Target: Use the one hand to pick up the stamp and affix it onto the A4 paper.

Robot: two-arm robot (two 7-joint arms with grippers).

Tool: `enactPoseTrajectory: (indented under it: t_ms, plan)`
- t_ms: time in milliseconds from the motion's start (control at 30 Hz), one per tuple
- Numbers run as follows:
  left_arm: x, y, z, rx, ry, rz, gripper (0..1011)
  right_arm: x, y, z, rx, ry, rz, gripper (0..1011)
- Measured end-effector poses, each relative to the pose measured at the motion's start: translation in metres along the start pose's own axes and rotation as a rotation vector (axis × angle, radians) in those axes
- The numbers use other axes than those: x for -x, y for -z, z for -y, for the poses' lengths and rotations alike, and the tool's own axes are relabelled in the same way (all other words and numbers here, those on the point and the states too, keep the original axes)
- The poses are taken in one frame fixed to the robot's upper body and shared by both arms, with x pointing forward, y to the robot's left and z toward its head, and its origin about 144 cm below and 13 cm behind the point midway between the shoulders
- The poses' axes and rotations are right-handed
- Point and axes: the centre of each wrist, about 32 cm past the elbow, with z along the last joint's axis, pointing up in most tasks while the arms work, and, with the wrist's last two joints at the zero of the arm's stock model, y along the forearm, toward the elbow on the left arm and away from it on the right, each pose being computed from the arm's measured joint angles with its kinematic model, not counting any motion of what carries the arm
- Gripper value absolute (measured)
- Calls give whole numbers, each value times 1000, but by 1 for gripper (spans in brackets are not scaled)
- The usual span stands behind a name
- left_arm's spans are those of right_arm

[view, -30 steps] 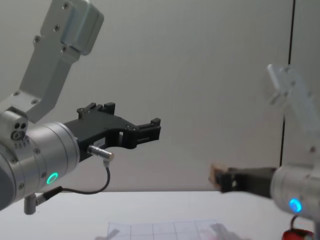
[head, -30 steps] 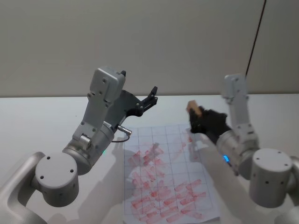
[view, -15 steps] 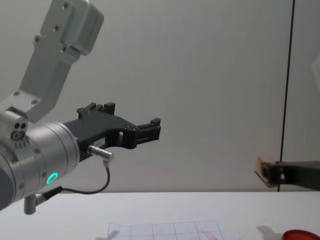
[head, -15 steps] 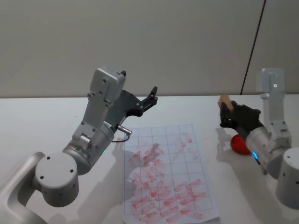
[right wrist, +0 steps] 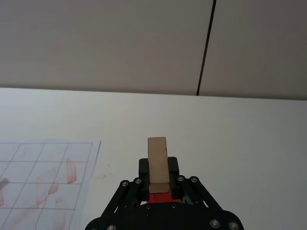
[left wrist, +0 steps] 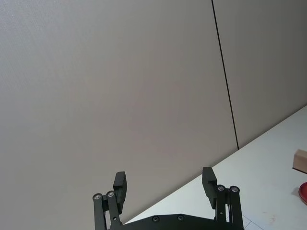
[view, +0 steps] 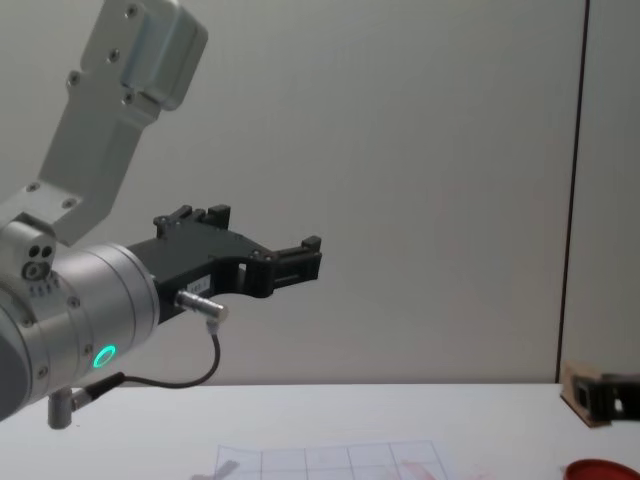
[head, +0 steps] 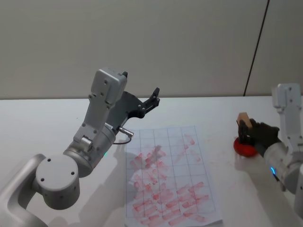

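Stamp [right wrist: 158,165] stands pinched between the jaws of the right gripper [right wrist: 159,178], its pale wooden length rising clear above the fingertips, while directly below the jaws sits the red round disc [head: 245,148], probably the ink pad. In the head view the block's lower end seems to be on or just above that disc; whether it touches cannot be told. The stamp looks like a light, stiff piece of wood with flat sides, so I judge it will neither bend nor crush. Bare wood is smooth enough to twist in the pads if it is pressed down off-centre. The flat faces are the place to hold it, low on the block as now, leaving the inked end free.

A4 paper [head: 168,177] lies flat on the table [head: 42,123], well apart from the jaws toward the robot's left, its pale grid already carrying many pinkish-red prints. The sheet is thin and loose, so it may shift or lift with a sticky stamp. No container is here beyond the shallow disc, and nothing besides its red surface can be made out in it.

The left gripper [left wrist: 165,184] hangs idle above the paper's far corner, jaws spread and holding nothing
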Motion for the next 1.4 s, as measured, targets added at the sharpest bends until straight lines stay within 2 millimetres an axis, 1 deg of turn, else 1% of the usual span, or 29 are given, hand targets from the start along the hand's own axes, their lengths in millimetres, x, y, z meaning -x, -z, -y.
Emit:
enactPoseTrajectory:
  t_ms: [367,600,833,933,1033,1067,1133,1167,1200,1267,1300,1333,1367,1400]
  plan:
    - [0,0,0,0,0,0,1002,-9,15,3,63,27,-7,214]
    - [0,0,0,0,0,0,1001,-13,25,0,85,39,-18,216]
    - [0,0,0,0,0,0,1001,-15,30,-6,82,42,-26,218]
    - [0,0,0,0,0,0,1001,-15,31,-8,77,37,-29,276]
    - [0,0,0,0,0,0,1001,-15,32,-10,73,33,-31,390]
    - [0,0,0,0,0,0,1001,-15,32,-10,71,32,-32,390]
    - [0,0,0,0,0,0,1001,-15,32,-11,64,28,-34,480]
    - [0,0,0,0,0,0,1001,-15,32,-12,58,25,-35,501]
    - [0,0,0,0,0,0,1001,-15,31,-12,55,24,-35,561]
    - [0,0,0,0,0,0,1001,-15,31,-12,48,22,-36,581]
    - [0,0,0,0,0,0,1001,-15,31,-12,39,19,-37,641]
    - [0,0,0,0,0,0,1001,-15,31,-11,33,18,-37,664]
    - [0,0,0,0,0,0,1001,-15,30,-11,27,17,-38,723]
    - [0,0,0,0,0,0,1001,-15,30,-10,13,13,-38,737]
